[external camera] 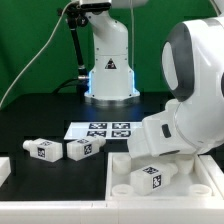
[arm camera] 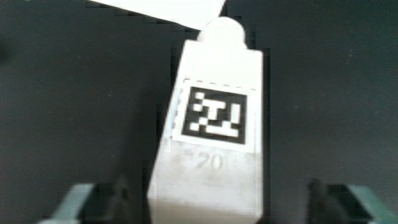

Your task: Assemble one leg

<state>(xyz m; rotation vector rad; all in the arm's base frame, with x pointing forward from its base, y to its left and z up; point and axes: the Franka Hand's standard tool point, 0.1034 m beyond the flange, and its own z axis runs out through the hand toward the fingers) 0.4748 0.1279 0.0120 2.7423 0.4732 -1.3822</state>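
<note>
Gripper (arm camera: 208, 203) is set wide open around the leg (arm camera: 217, 120). Fingers (arm camera: 80, 200) are spaced clear of its sides.

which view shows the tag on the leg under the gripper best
The wrist view: the leg runs lengthwise through the frame, its tag large and facing the camera, between the fingers of the open gripper. The exterior view hides the leg and its tag behind the gripper.

The arm (external camera: 195, 80) rises from its base (external camera: 108, 65) and bends forward and down at the exterior view's right. The tool (arm camera: 206, 200) points downward, its two fingers (arm camera: 80, 200) spread wide apart.
</note>
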